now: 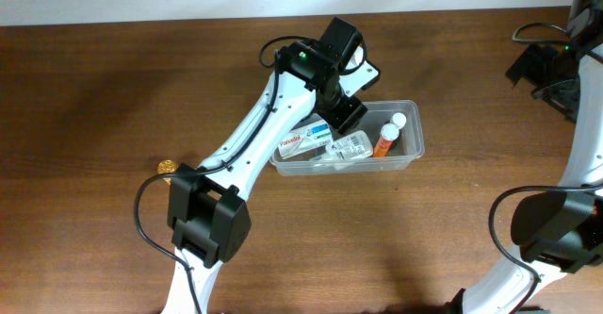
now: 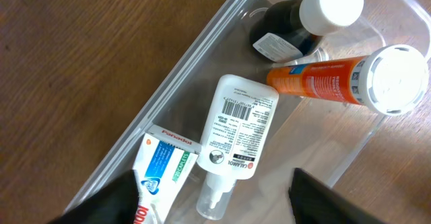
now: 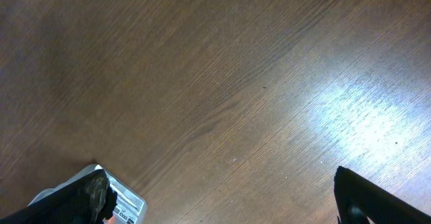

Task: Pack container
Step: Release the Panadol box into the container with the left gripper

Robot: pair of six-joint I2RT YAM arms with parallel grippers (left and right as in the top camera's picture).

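Container (image 2: pixel 188 62) directly beneath L pincer (image 2: pixel 212 204)

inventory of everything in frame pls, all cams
container: 1, clear plastic, mid-table, partly under the left hand
box: 1, white, blue and red, lying flat in the container
spray bottle: 1, white, lying in the container next to the box
tube: 1, orange with white cap, standing in the container
dark bottle: 1, dark with white cap, in the container by the tube
small object: 1, gold, on the table beside the left arm; can't identify
table: 1, brown wood
left hand: 1, black, open above the container, holding nothing
right hand: 1, black, open over bare table
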